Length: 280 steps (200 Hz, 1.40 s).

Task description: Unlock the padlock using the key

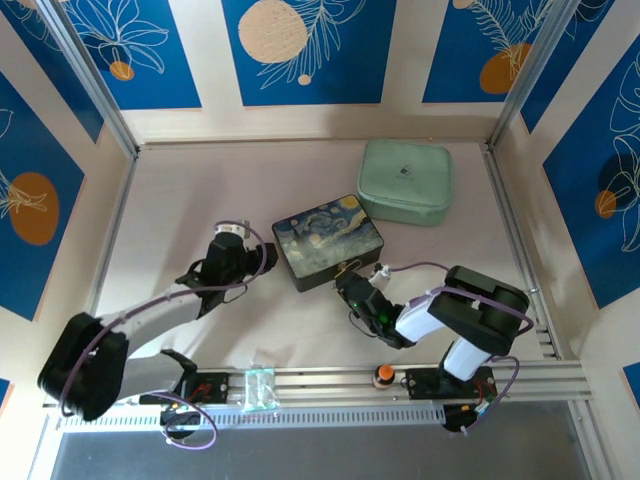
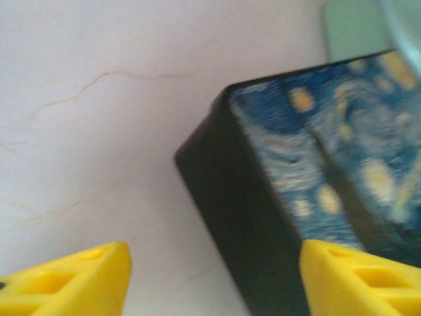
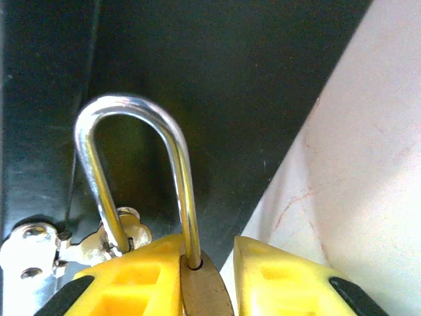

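Two yellow fingers of the right gripper (image 3: 208, 257) pinch the brass body of the padlock (image 3: 128, 105). Its shackle is threaded through the silver hasp (image 3: 39, 247) on the near wall of the starry box (image 1: 328, 240). The left gripper (image 2: 214, 263) is spread wide at that box's left corner. Bare table (image 1: 190, 200) lies open to the left, and a green case (image 1: 405, 180) sits just behind the box.

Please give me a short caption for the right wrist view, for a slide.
Right tool shut on the brass padlock, its silver shackle before the dark box.
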Each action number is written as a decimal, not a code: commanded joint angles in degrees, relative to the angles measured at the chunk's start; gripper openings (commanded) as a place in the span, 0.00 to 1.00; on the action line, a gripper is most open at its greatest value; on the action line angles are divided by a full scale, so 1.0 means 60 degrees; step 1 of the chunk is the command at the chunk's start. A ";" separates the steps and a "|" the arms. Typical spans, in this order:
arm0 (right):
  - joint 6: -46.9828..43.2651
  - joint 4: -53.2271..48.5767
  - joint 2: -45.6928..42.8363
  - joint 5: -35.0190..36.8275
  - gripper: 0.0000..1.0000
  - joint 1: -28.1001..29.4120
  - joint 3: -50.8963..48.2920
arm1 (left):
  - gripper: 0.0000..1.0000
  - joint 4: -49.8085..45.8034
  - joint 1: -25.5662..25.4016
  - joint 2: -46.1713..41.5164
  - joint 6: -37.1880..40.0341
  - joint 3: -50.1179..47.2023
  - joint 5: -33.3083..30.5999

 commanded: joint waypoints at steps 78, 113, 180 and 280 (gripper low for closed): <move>-0.0551 -0.1459 0.0506 -0.0880 0.28 0.0123 -0.0395 | 0.84 -0.1022 -0.1247 0.1468 0.0592 0.1059 -0.1327; -0.0652 -0.0920 0.0663 -0.0856 0.29 0.0203 -0.0604 | 0.83 -0.0512 -0.1260 0.1853 0.0485 0.0990 -0.1005; -0.0772 -0.1024 0.0373 -0.0596 0.28 0.0530 -0.0753 | 0.81 -0.0639 -0.1245 0.1877 0.0479 0.1033 -0.1125; 0.0617 -0.1427 0.0221 0.0332 0.13 0.1075 -0.1202 | 0.69 -0.0815 -0.1262 0.2180 0.0520 0.1109 -0.1301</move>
